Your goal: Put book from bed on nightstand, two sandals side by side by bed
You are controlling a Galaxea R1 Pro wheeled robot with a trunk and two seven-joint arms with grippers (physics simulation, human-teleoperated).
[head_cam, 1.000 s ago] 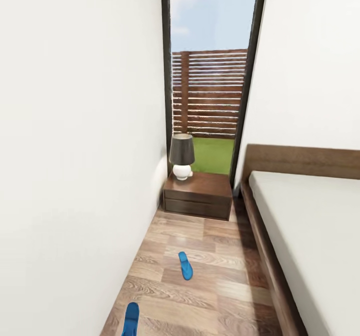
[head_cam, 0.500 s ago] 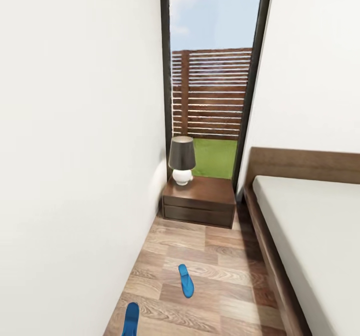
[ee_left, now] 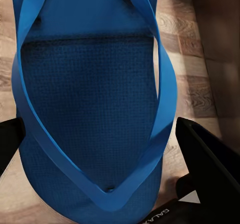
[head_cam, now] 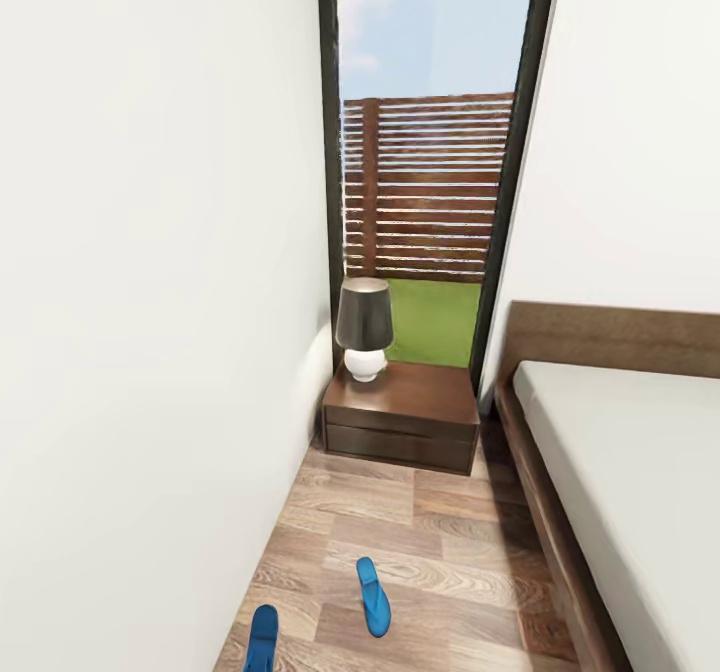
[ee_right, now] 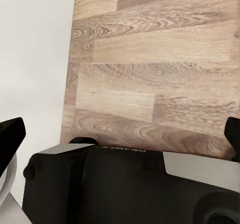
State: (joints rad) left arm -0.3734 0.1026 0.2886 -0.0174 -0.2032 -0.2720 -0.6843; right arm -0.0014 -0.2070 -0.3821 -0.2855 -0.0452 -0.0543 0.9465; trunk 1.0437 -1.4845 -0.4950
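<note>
My left gripper [ee_left: 100, 128] is shut across the width of a blue sandal [ee_left: 90, 99], one finger on each side, above the wood floor. That sandal also pokes up at the bottom edge of the head view [head_cam: 263, 638]. The second blue sandal [head_cam: 372, 597] lies flat on the floor ahead, between the wall and the bed [head_cam: 640, 472]. A nightstand [head_cam: 402, 414] stands at the aisle's far end beside the headboard. My right gripper [ee_right: 124, 129] hangs open over bare floor, holding nothing. The book is out of view.
A narrow wood-plank aisle [head_cam: 440, 532] runs between a white wall [head_cam: 150, 352] on the left and the bed frame on the right. A dark-shaded lamp [head_cam: 363, 332] stands on the nightstand. Behind it is a tall window [head_cam: 430, 152] showing fence and grass.
The camera has moved forward, so the nightstand and the lying sandal sit lower in the picture. The held sandal keeps its place in the picture, travelling with me.
</note>
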